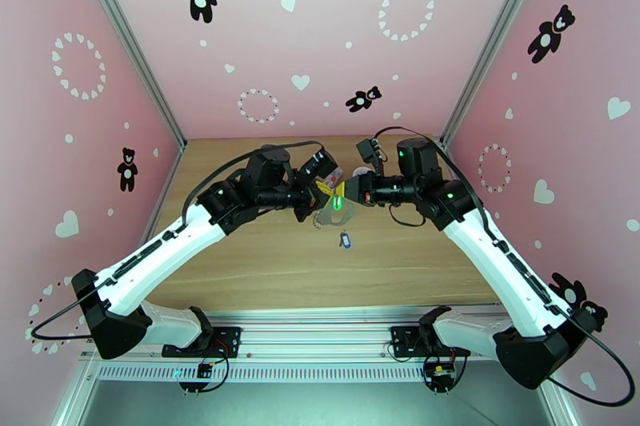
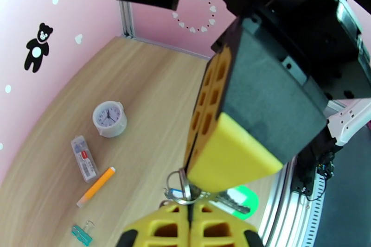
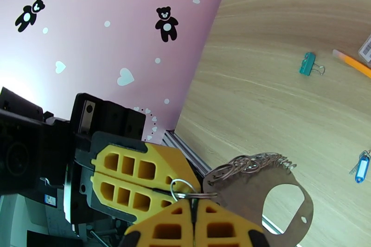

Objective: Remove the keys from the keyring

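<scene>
Above the table point(image 1: 240, 268), mid-span: L gripper point(image 2: 190, 211) & R gripper point(image 3: 192, 210) tip to tip, lifted off the wood, arms reaching in from either side.
L gripper: jaws fully closed, yellow pads point(image 2: 157, 230) pressed flat together, pinching the keyring point(image 3: 236, 206) at a small ring point(image 3: 184, 187) on its edge.
R gripper: closed as well, pads point(image 3: 222, 225) together, nipping that same small ring from the opp. side; exact bite of each hard to make out.
Keyring: grey-brown flat loop w/ a big hole, row of small metal rings along one edge; held in the air, hanging just beside the two sets of tips, clear of the table.
Green key point(image 2: 243, 197): off the table, just beside the R gripper's yellow pad, metal blade pointing toward the pinched ring; threaded on or free, can't tell.
Blue key point(image 1: 345, 240): lying flat on the table, apart from the keyring, on the arm-base side of the grippers; own little ring at its head.
Clock point(image 2: 110, 119): white, round, on the table toward the back wall, well apart from the grippers.
Clear box point(image 2: 84, 158): near the clock, lying flat, red bit inside.
Orange pen point(image 2: 96, 186): just beside the clear box, slanted.
Binder clip point(image 2: 82, 233): teal, near the pen's lower end.
Walls: pink w/ black bears & white hearts.
</scene>
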Controlling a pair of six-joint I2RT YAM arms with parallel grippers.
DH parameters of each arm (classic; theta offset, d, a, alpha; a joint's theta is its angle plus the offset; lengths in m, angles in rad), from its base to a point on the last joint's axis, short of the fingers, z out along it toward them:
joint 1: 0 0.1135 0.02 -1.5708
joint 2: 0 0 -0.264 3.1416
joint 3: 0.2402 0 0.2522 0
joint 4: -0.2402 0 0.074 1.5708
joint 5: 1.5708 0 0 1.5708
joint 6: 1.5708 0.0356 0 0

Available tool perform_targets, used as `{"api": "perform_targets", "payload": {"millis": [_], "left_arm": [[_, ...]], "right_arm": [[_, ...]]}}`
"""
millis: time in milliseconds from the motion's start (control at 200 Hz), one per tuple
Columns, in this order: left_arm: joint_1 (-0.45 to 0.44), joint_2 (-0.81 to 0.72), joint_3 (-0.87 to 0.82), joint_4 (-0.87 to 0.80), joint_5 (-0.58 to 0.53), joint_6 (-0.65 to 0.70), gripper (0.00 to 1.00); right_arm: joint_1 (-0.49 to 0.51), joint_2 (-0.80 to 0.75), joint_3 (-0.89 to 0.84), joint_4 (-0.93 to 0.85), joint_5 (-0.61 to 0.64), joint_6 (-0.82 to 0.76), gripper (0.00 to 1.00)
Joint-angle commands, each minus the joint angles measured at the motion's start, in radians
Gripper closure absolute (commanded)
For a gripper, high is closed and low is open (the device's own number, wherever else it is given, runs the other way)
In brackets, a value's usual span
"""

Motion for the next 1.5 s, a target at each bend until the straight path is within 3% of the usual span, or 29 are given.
{"api": "perform_targets", "payload": {"millis": [0, 195, 380, 475, 636, 716, 856, 976, 1081, 1496], "left_arm": [[0.017, 0.006, 0.051, -0.129, 0.084, -0.019, 1.0], [0.032, -0.006, 0.079, -0.124, 0.136, -0.026, 1.0], [0.032, 0.027, 0.167, -0.222, 0.156, -0.018, 1.0], [0.042, 0.043, 0.213, -0.291, 0.158, -0.025, 1.0], [0.048, 0.063, 0.255, -0.345, 0.142, -0.065, 1.0], [0.048, 0.079, 0.271, -0.355, 0.13, -0.093, 1.0], [0.048, 0.104, 0.287, -0.342, 0.128, -0.139, 1.0], [0.049, 0.116, 0.287, -0.334, 0.145, -0.154, 1.0], [0.048, 0.113, 0.278, -0.323, 0.161, -0.161, 1.0], [0.049, 0.105, 0.278, -0.315, 0.19, -0.155, 1.0]], "right_arm": [[-0.005, -0.032, 0.023, 0.009, -0.015, -0.084, 1.0], [0.007, -0.027, 0.036, -0.027, -0.083, -0.215, 0.77], [0.009, -0.033, 0.088, -0.097, -0.062, -0.441, 0.73], [0.016, -0.071, 0.085, -0.113, 0.03, -0.572, 0.69], [0.065, -0.203, -0.02, 0.047, 0.189, -0.736, 0.69], [0.112, -0.247, -0.081, 0.14, 0.196, -0.787, 0.71], [0.228, -0.223, -0.115, 0.125, 0.337, -0.928, 0.77], [0.271, -0.197, -0.121, 0.146, 0.404, -0.959, 0.85], [0.278, -0.206, -0.166, 0.189, 0.466, -0.987, 0.85], [0.277, -0.149, -0.167, 0.209, 0.482, -0.992, 0.87]]}}
